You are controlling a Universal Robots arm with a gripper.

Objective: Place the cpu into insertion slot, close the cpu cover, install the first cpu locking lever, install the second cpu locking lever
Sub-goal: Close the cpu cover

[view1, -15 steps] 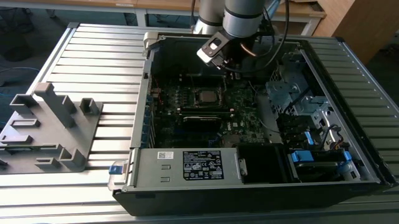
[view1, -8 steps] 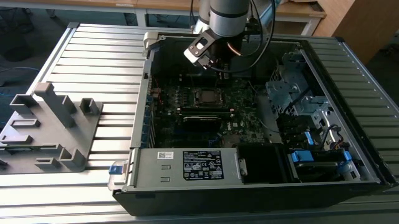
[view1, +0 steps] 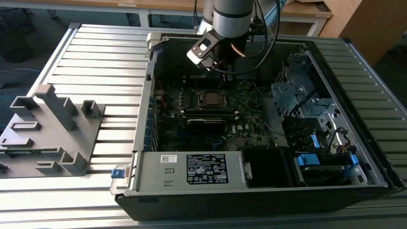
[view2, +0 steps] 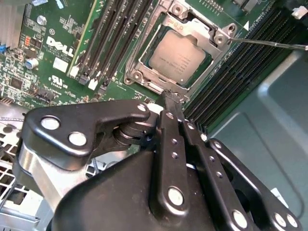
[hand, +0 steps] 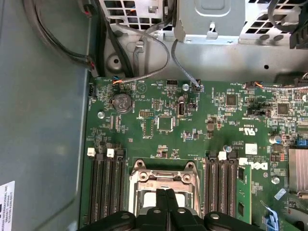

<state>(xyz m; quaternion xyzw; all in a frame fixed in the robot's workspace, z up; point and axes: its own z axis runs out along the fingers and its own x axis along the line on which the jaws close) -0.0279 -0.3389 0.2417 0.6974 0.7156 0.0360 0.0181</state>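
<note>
Gripper (view2: 168,96) pressed together, empty, just above the slot's (view1: 209,98) edge.
The open case (view1: 254,202) lay on a slatted metal table (view1: 95,57), with wooden desks (view1: 305,9) behind. The cpu (view2: 180,57) sat flat in the slot, grey top up, square, edges parallel to the memory banks (view2: 115,38). The cover (view2: 199,33) seemed down around it.

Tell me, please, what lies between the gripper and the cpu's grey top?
The silvery rim of the cpu cover, framing the cpu, beside the gripper, in the second wrist view.
</note>
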